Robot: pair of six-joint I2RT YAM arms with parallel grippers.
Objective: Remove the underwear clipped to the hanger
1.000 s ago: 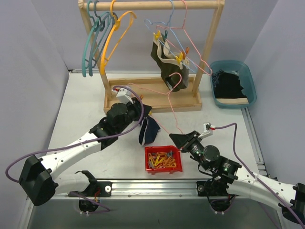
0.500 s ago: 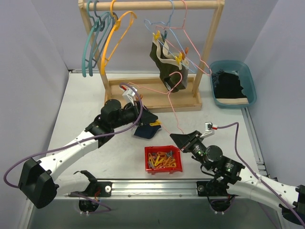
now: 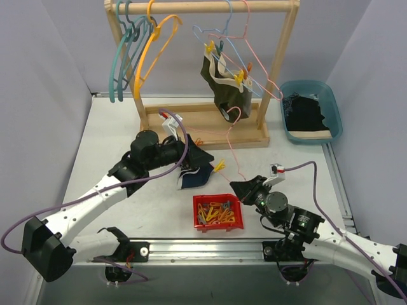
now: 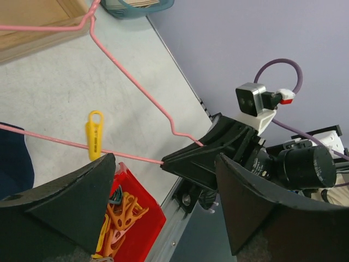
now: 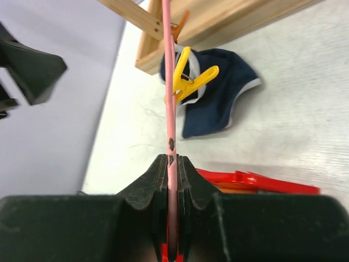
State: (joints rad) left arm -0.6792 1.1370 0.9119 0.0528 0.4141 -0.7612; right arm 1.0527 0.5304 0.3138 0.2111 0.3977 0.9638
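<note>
You have a wooden rack (image 3: 203,135) at the back of the table (image 3: 105,143), with teal hangers (image 3: 116,70) and an orange hanger (image 3: 150,54) on its rail's left end. Near the front sits a red bin (image 3: 218,196) of yellow and orange clips (image 3: 216,214). A teal basin (image 3: 338,117) sits far right.

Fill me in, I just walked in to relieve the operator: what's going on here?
The robot is unclipping underwear from hangers. The right gripper is shut on a pink wire hanger, holding it low over the table. The left gripper is open beside a yellow clip on that wire. A navy brief lies on the table below it, apparently free of the clip. Darker underwear is still clipped to a hanger on the wooden rack.
</note>
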